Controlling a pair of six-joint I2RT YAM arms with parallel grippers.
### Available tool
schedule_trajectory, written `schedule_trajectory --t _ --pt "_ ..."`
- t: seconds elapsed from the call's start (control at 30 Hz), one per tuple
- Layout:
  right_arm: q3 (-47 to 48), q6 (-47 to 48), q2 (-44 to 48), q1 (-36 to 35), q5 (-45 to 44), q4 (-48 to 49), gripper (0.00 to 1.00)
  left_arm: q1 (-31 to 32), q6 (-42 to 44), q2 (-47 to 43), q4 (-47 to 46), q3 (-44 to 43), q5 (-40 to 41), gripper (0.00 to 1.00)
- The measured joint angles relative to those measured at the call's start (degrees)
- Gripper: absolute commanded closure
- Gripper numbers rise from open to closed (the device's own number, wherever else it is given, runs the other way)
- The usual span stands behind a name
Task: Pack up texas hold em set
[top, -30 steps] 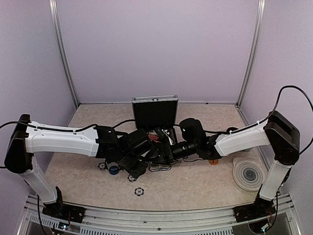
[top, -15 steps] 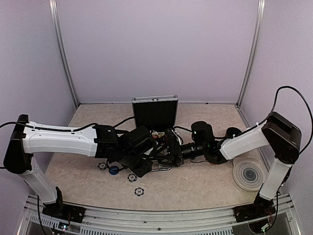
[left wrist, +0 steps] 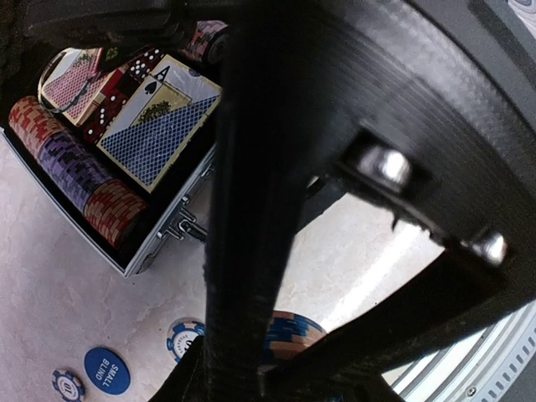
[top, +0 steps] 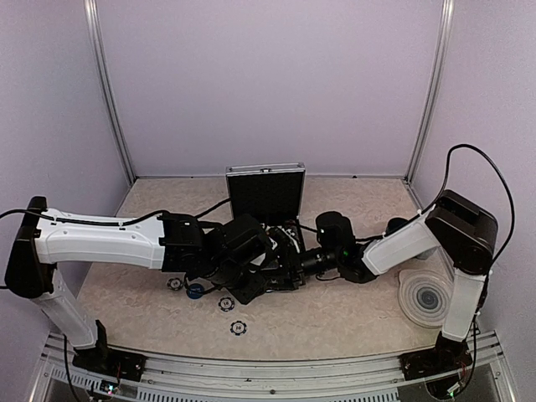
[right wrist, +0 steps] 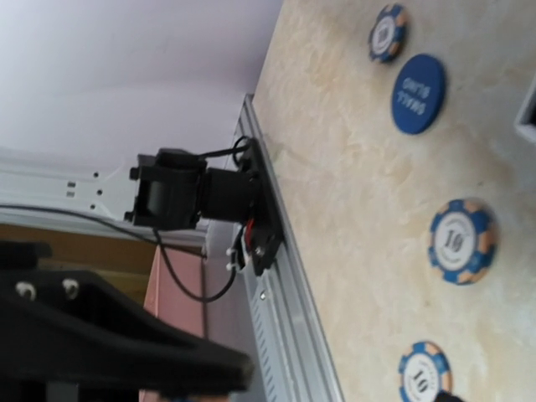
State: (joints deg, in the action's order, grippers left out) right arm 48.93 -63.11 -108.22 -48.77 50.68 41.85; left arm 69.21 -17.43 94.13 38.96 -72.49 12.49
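The open case sits mid-tabletop, its lid upright at the far side with the black inside facing the arms. Both arms reach in over the tray from either side, so from above it is almost wholly covered. The left wrist view looks into it. A row of chips on edge (red, purple, red) lies along one wall, with a blue deck flat beside it. A red deck and red dice lie further in.

The left tool hangs by the case's near left corner. Its finger fills its own view, and a short stack of blue chips shows just past it. The jaws are partly closed, most likely gripping that stack. The right tool is lost among dark links from above, and its camera shows only one finger, so its state cannot be told.

Loose on the tabletop, left of and before the case, lie a round blue button marked SMALL BLIND and three blue-and-orange chips. A grey ringed coaster lies well apart at the right.
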Motion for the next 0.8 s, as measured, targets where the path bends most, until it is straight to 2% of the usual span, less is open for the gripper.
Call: schedule_trajectory --t 0.17,0.27,0.53,0.6,0.7,0.73,0.8 --pt "0.66 -0.66 -0.61 -0.57 1.6 0.92 0.27 0.0 0.2 0.0 0.0 0.0 0.02 1.0" --pt "1.6 -0.48 -0.9 -0.85 2.27 0.87 0.39 0.0 0.42 0.0 0.0 -0.02 0.02 1.0" --pt "3.17 0.46 -1.64 -1.66 5.16 1.03 0.96 0.0 1.16 0.15 0.48 -0.17 0.28 1.0" --pt "3.87 -1.53 -1.62 -1.68 4.61 -1.11 1.0 0.15 1.88 0.31 0.81 -0.17 1.9 0.85" --pt "4.35 -0.37 -1.49 -1.66 4.81 -3.19 1.0 0.33 1.84 0.57 0.92 -0.17 2.03 0.31" --pt "4.59 0.44 -1.29 -1.57 4.83 -4.09 1.0 0.33 1.66 0.57 0.9 -0.17 2.03 0.19" --pt "4.81 4.04 -0.22 -0.92 4.81 -7.1 1.0 0.31 1.46 0.2 0.81 -0.2 1.68 0.04"
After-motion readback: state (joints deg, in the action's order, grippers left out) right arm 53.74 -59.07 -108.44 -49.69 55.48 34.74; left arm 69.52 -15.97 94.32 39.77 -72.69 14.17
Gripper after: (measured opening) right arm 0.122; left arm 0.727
